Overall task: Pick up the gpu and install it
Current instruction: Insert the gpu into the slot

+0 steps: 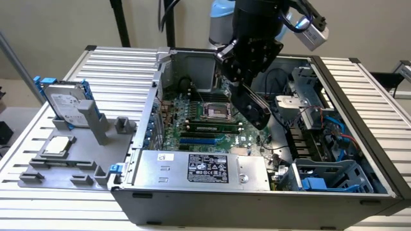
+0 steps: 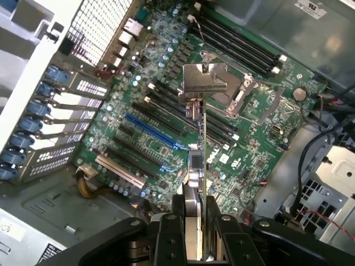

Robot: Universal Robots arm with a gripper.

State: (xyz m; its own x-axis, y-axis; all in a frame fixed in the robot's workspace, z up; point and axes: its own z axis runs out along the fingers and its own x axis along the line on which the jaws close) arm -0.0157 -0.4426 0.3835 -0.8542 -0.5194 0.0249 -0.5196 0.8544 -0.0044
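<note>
Open case [image 1: 192,204], motherboard [image 1: 192,127] exposed.

Step in hand, by my reading: pick-up is done, install is not.

Your gpu [image 1: 251,109] hangs tilted above the board and looks clear of it. Its silver bracket [image 2: 204,77] is at the end away from the gripper [image 2: 198,219], whose fingers are clamped on the card's two faces.

The next move calls for you to square the card's edge over an expansion slot. The blue slot [image 2: 152,133] lies near.

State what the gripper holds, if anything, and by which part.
The gpu, clamped in the gripper by the end opposite its silver bracket.
</note>
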